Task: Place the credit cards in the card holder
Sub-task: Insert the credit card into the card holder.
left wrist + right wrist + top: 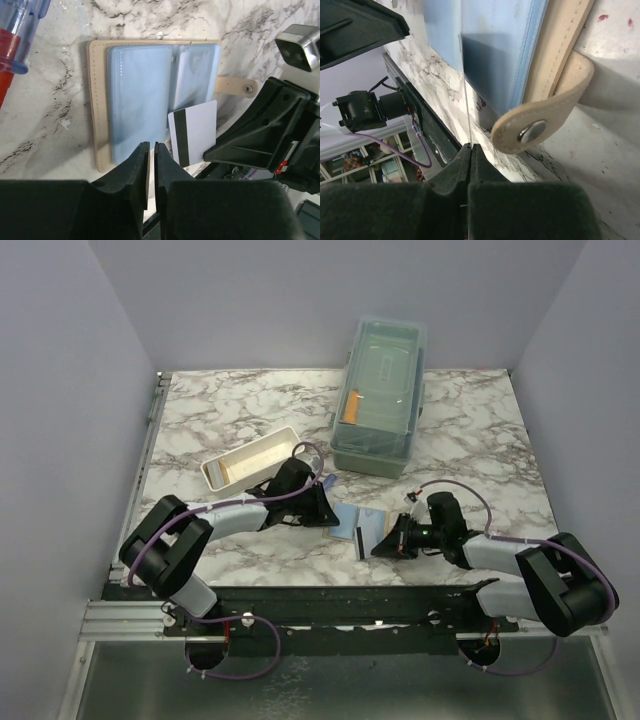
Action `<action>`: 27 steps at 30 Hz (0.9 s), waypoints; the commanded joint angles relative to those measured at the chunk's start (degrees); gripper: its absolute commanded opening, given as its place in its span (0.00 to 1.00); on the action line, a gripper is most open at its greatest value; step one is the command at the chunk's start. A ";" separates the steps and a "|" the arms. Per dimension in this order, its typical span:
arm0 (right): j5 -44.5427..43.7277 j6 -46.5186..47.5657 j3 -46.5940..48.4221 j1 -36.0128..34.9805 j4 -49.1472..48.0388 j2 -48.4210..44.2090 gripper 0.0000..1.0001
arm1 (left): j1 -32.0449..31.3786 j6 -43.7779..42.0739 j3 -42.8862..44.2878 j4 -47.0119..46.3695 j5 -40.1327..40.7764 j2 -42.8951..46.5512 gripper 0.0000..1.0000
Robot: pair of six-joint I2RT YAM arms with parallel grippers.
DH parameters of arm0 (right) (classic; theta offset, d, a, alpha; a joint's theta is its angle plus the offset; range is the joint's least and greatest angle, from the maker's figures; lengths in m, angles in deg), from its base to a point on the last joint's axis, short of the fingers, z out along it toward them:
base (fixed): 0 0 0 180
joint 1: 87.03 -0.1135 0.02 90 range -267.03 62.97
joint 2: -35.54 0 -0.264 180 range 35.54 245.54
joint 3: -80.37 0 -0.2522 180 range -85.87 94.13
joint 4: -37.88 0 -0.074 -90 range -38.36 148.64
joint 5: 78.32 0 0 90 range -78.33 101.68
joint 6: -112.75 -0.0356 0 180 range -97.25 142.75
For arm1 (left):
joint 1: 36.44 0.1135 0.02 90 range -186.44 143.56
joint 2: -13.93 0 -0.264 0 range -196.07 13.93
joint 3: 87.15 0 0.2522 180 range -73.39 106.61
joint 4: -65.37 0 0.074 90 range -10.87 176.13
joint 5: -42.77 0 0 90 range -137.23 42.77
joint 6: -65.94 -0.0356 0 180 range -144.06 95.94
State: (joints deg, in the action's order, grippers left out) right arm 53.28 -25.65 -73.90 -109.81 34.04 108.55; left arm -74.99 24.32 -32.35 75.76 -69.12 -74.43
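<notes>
**Item: right jaws.** Pressed together on the near edge of one credit card (192, 131), white with a dark magnetic stripe. The right wrist view shows the card edge-on, as a thin line rising straight out of the jaw tips.

**Ahead of the right jaws.** The card holder (97, 110) lies open and flat on the worktop (50, 125), light blue sleeves up, directly beyond the card's free edge. The snap strap (540, 125) is just to the right of the tips. The card's far edge overlaps the sleeve page on the strap side, and its stripe runs crosswise to the jaws. Whether the card touches a sleeve cannot be told.

**Key relation (judgement).** The card's leading edge must line up with a sleeve mouth. The right arm (480, 550) is the nearer one and carries the card.

**Item: left jaws.** A narrow slit apart, nothing visible in the slit. The tips sit at the holder's near edge, about at the fold, with the card just to their right.

**Pose.** Both arms reach low and inward. The left arm (230, 515) comes in from the holder's other side, its wrist tipped down.
</notes>
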 commanded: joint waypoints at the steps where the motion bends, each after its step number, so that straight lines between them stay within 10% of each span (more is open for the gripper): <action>1: 2.96 0.17 -0.50 0.30 -3.95 2.04 0.00 | -0.41 -0.97 0.26 0.54 4.15 -2.23 0.11; 27: -2.50 -3.15 8.16 1.07 -11.41 13.95 0.00 | -0.46 -0.74 0.12 6.61 10.47 -4.86 0.02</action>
State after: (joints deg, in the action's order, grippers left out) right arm 53.45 -28.88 -68.31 -109.16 23.24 120.90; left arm -75.25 24.56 -32.35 79.34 -60.88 -77.49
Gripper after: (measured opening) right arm 0.005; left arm 0.046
